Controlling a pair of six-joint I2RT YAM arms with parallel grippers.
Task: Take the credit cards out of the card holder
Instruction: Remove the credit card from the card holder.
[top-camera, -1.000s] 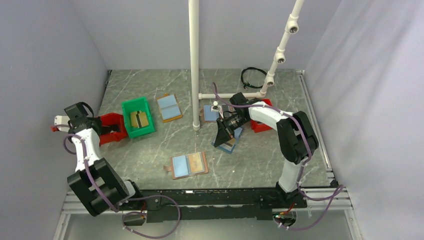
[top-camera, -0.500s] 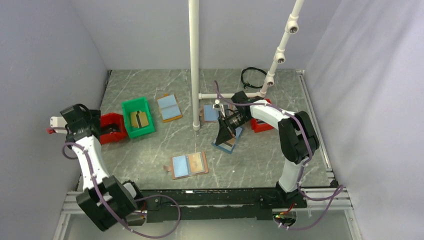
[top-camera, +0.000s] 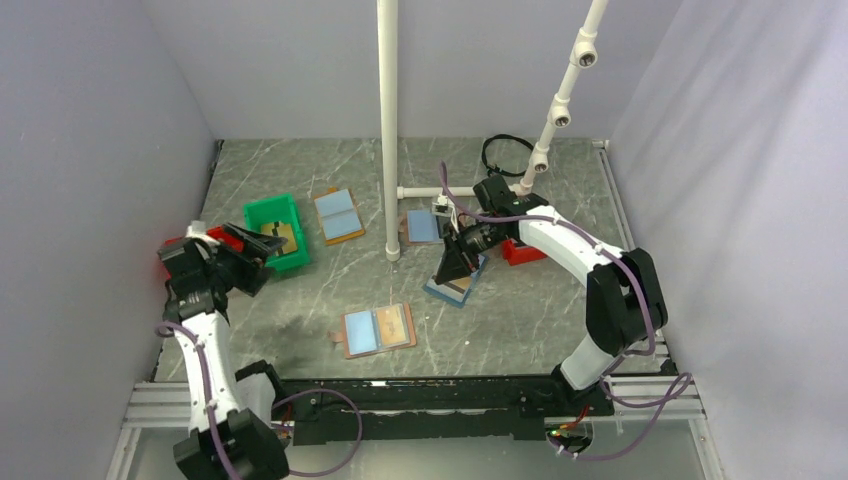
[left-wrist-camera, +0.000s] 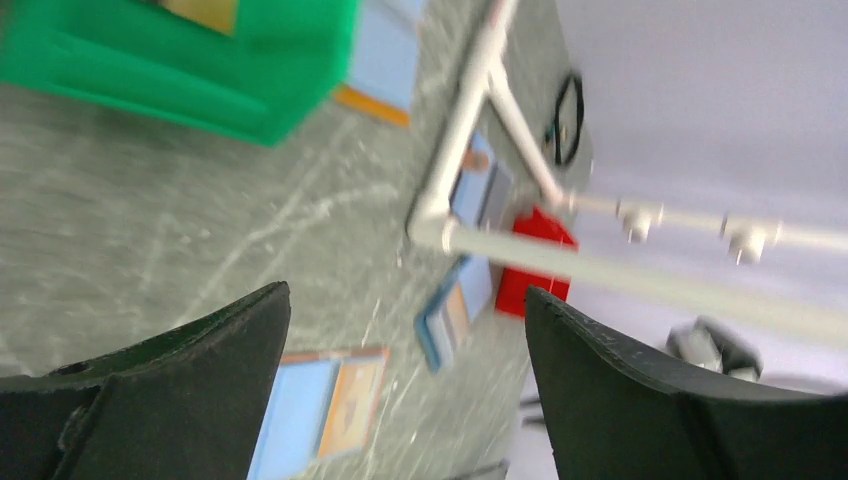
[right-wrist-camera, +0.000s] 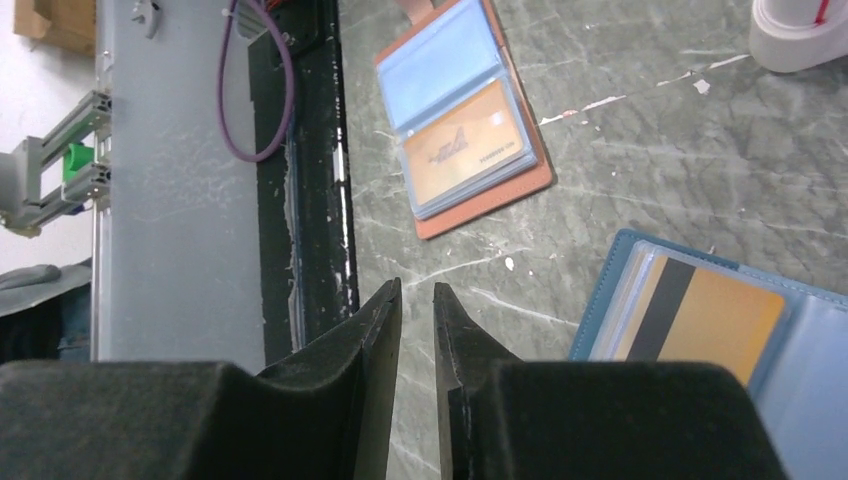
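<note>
The card holder (top-camera: 421, 227), tan-rimmed with a light blue half showing, lies just right of the white pole's foot; my right arm covers its other half. In the blurred left wrist view the card holder (left-wrist-camera: 470, 188) shows a grey half beside the blue one, which looks like one of the credit cards (left-wrist-camera: 497, 195). My right gripper (top-camera: 451, 271) (right-wrist-camera: 417, 292) hangs over the table with its fingers a narrow slit apart and nothing between them. My left gripper (top-camera: 255, 258) (left-wrist-camera: 405, 300) is wide open and empty, by the left red bin (top-camera: 228, 238).
A navy-rimmed holder (top-camera: 458, 287) (right-wrist-camera: 700, 320) with a yellow striped card lies under the right gripper. A tan holder with a gold card (top-camera: 378, 329) (right-wrist-camera: 465, 110) lies near the front. A green bin (top-camera: 276, 234), an all-blue holder (top-camera: 337, 214), a right red bin (top-camera: 520, 251) and the white pole (top-camera: 388, 130) stand behind.
My left arm has swung from the far left wall in toward the bins, and its gripper has opened wide. My right arm has risen slightly; its fingers have parted a little.
</note>
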